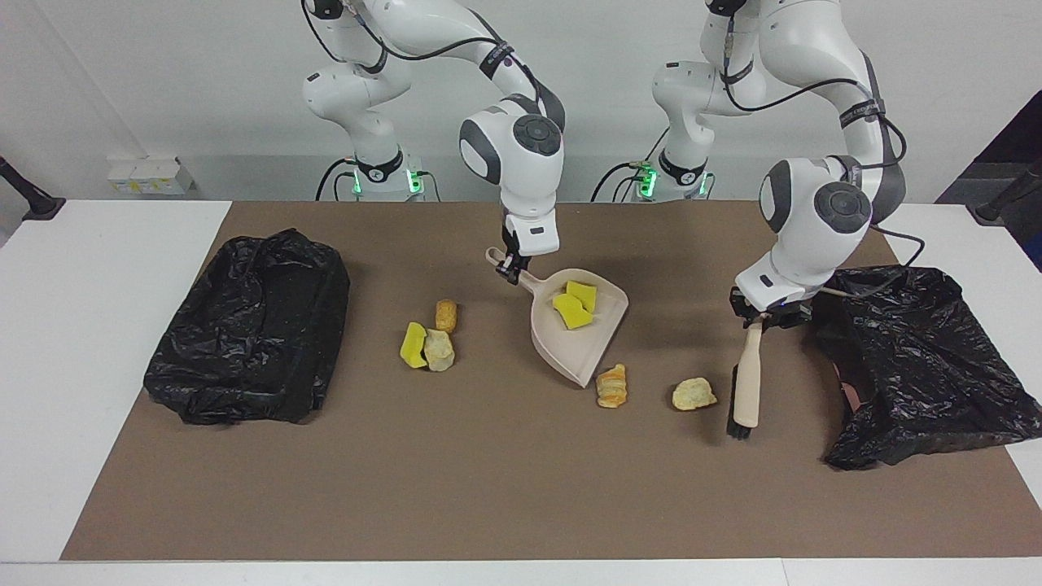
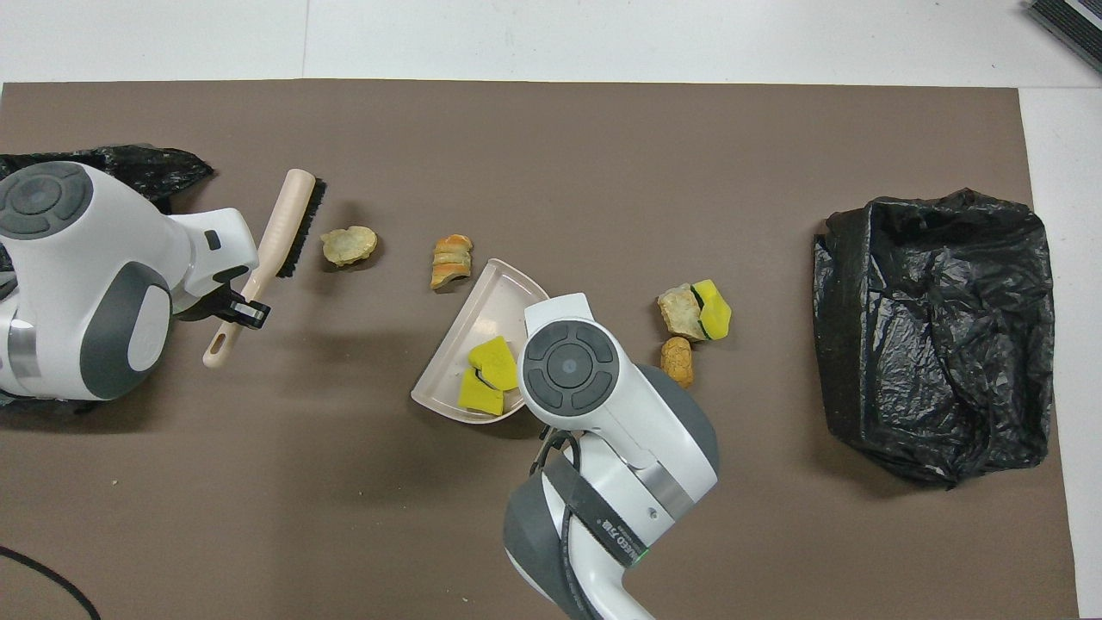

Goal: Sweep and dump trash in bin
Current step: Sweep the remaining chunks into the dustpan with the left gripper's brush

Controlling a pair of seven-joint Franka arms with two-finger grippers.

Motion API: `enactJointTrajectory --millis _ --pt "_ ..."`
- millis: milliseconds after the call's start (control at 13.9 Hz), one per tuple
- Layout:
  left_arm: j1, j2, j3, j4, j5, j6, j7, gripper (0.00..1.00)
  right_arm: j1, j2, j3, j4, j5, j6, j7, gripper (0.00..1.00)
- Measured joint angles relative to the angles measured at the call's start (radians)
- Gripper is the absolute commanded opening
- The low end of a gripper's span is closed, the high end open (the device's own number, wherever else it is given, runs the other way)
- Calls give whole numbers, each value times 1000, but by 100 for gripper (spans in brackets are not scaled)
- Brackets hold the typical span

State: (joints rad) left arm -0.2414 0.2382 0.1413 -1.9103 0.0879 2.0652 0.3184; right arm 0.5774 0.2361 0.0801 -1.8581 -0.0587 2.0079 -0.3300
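Left claw clamped on brush | right claw clamped on dustpan

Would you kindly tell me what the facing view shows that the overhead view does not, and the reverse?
Only the facing view shows the right gripper shut on the dustpan handle; overhead, the arm hides that grip. Only the overhead view shows the black layer edging the yellow sponge beside the pale lump. Both show the left gripper holding the brush, two yellow pieces in the dustpan, and both black bags.
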Motion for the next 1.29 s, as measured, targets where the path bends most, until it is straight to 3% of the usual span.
enactJointTrajectory --millis 215,718,1005,1293 --pt "-3 57 -10 13 12 28 17 0 -7 25 0 11 1 -23 -4 0" --pt "-112 80 -71 14 12 22 15 0 -6 29 1 14 1 -26 -5 0" --pt "-120 60 -183 -39 9 -1 10 0 -5 30 1 15 1 -26 -5 0" --pt "-121 -8 -271 -66 -83 -137 -52 0 -5 31 1 15 1 -26 -5 0"
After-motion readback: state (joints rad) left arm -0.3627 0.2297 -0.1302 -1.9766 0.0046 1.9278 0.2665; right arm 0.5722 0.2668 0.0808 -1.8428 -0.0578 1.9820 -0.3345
